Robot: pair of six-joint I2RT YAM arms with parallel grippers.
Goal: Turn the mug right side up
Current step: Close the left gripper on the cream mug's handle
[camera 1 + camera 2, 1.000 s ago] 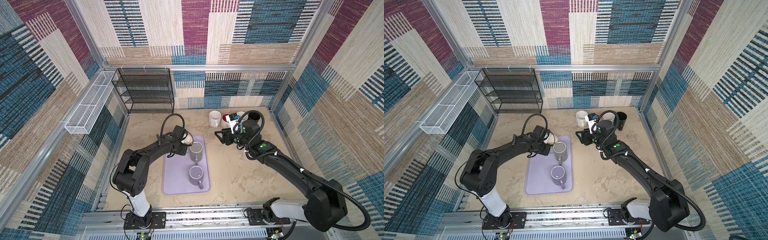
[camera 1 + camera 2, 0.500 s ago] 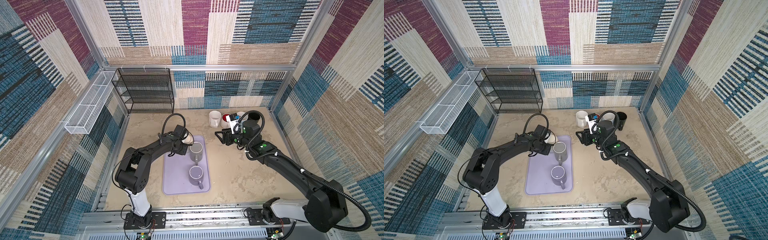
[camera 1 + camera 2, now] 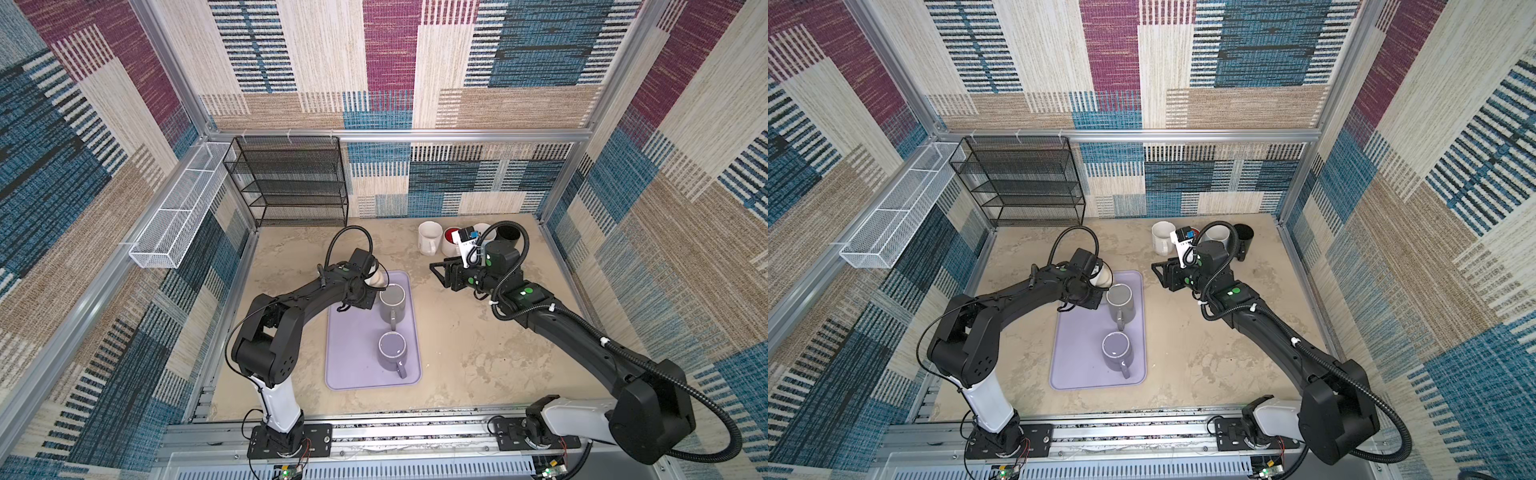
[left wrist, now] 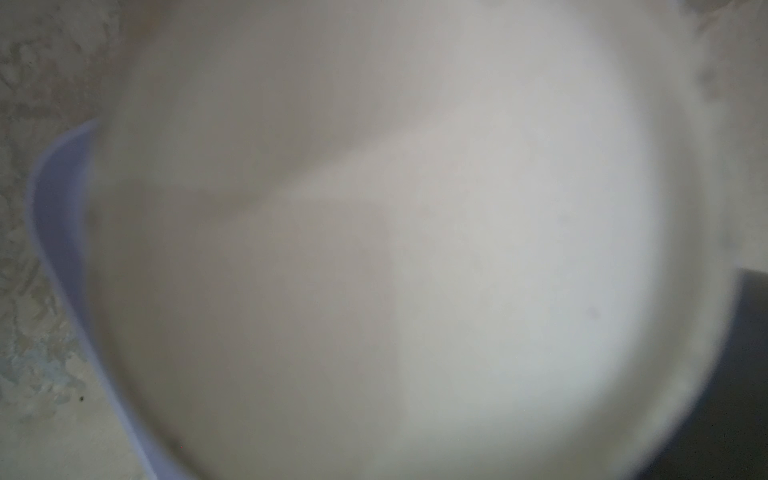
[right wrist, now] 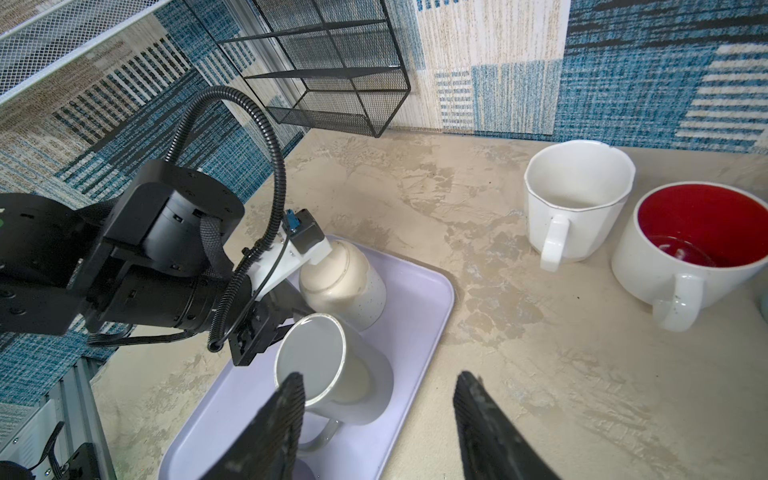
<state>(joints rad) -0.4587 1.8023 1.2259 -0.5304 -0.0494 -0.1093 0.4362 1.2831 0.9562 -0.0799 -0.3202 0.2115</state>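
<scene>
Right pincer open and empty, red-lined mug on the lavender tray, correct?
No: the red-lined mug stands on the table beside the white mug, off the lavender tray, as the right wrist view shows. The right pincer is indeed open and empty.

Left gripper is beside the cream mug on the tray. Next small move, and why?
Probably a slight test lift: the left gripper has just closed and seems to hold the upside-down cream mug, next to a gray mug on the tray.
</scene>
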